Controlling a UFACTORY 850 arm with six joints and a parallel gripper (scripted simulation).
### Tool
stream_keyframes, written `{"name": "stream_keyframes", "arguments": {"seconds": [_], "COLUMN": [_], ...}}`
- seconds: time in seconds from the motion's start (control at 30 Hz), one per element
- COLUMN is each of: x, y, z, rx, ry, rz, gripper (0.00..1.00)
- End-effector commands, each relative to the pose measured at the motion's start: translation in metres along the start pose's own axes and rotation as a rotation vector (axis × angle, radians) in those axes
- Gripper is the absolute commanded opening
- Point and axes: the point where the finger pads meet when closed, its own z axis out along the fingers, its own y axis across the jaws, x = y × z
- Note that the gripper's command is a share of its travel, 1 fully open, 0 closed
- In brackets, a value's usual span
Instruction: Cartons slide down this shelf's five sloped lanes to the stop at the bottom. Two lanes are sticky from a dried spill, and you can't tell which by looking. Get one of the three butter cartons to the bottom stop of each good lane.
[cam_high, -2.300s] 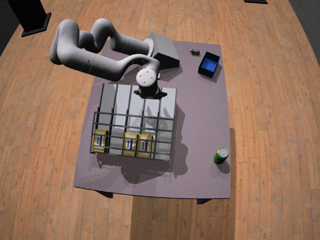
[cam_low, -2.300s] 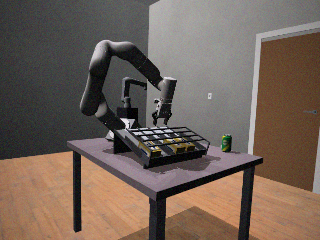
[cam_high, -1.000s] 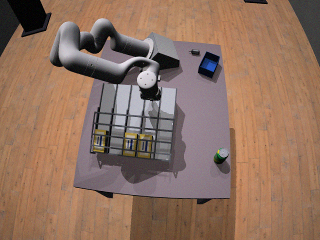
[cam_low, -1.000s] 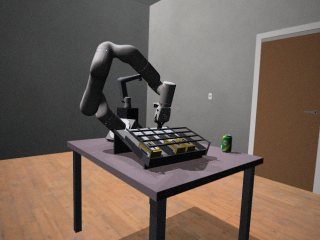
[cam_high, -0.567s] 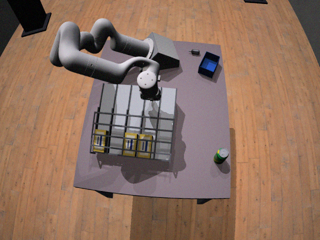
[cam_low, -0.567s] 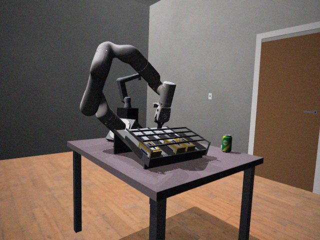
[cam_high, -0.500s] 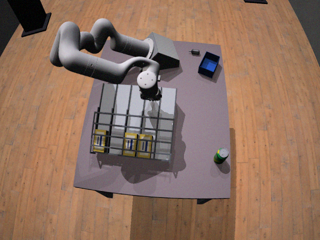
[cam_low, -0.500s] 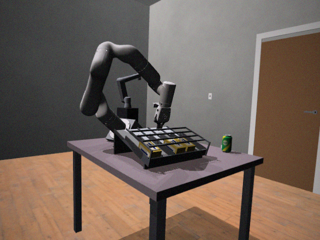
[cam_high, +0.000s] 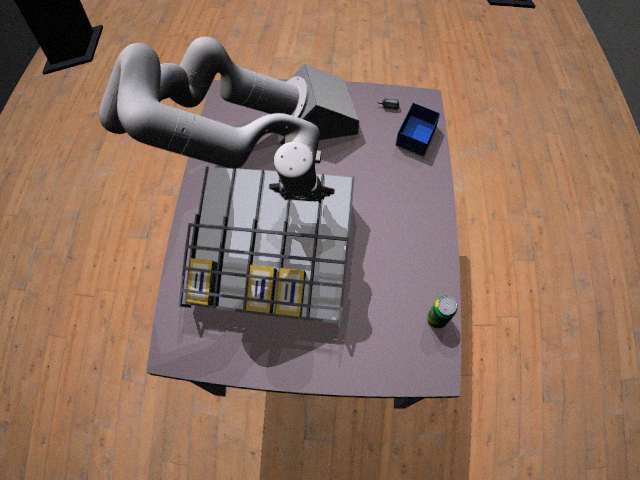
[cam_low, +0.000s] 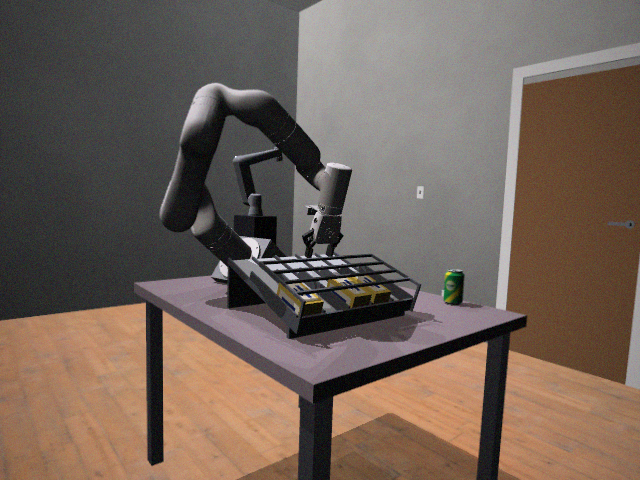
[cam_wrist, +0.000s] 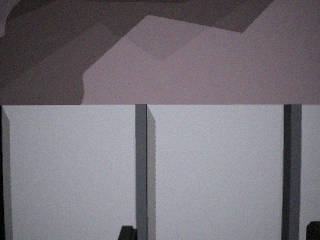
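left carton: dark blue marks, unreadable
middle carton: same, unreadable
right carton: same, unreadable
can, lower right in top view: pale lettering in exterior view, too blurred
readable text: none

three butter cartons, five sloped lanes, one can, one blue bin, one table.

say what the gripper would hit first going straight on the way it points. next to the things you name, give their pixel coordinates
Likely the upper part of the sloped shelf (cam_high: 338, 198) (cam_low: 266, 290) (cam_wrist: 215, 200) below it; whether a divider (cam_high: 318, 227) (cam_wrist: 141, 170) or lane (cam_high: 305, 207) (cam_wrist: 215, 150) comes first is unclear.
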Motion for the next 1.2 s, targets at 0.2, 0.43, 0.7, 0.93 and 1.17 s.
{"name": "stream_keyframes", "arguments": {"seconds": [0.2, 0.43, 0.7, 0.93, 1.17], "x": [0.000, 0.000, 0.000, 0.000, 0.000], "y": [0.000, 0.000, 0.000, 0.000, 0.000], "z": [-0.001, -0.001, -0.001, -0.001, -0.029], "rx": [-0.001, -0.001, -0.001, -0.001, -0.001], "ry": [-0.001, -0.001, -0.001, -0.001, -0.001], "rz": [0.000, 0.000, 0.000, 0.000, 0.000], "gripper": [1.00, 1.00, 1.00, 1.00, 1.00]}}
